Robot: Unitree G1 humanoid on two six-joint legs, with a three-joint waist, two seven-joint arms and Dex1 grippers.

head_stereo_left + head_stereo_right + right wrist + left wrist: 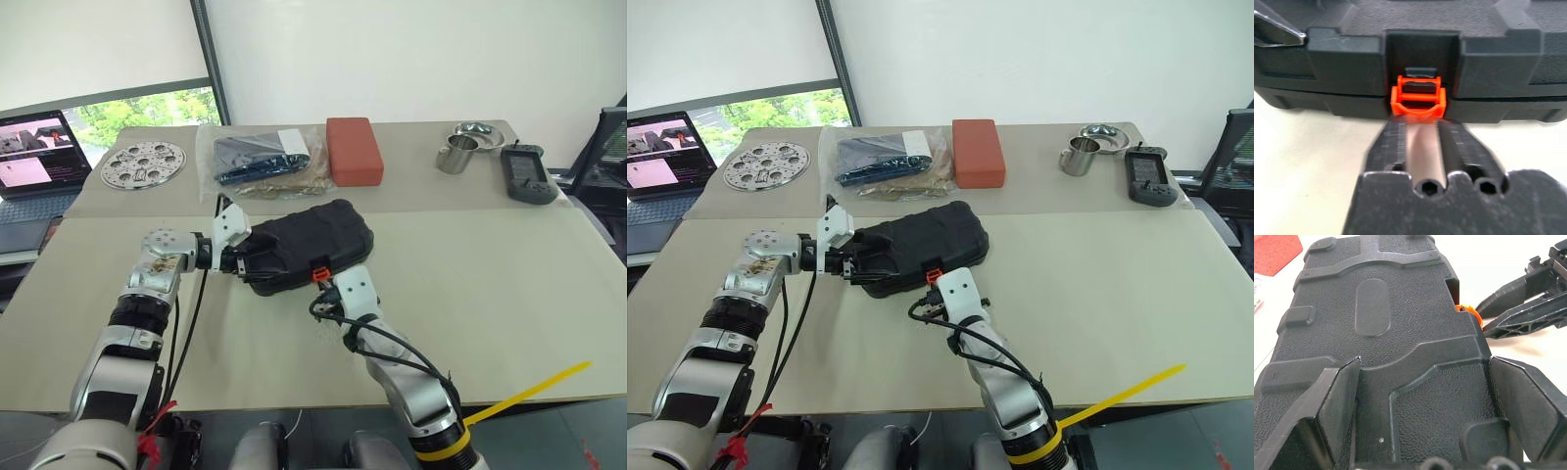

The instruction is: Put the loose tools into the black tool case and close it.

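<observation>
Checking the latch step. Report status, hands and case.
Left hand open, straddling the black tool case end. Right hand slightly open at the orange latch. Lid down. Nothing blocking.

You face lab or office-style test room. Two beige tables (509,284) pushed together, plain white wall behind. Open laptop (34,157) at your far left, window with green trees beside it. Black office chair (602,157) at far right. Odd bench items along far table: round perforated metal plate (143,164), clear plastic bag (260,157) of parts, red-brown block (354,150), steel cup (457,154), grey handheld device (527,174).
</observation>
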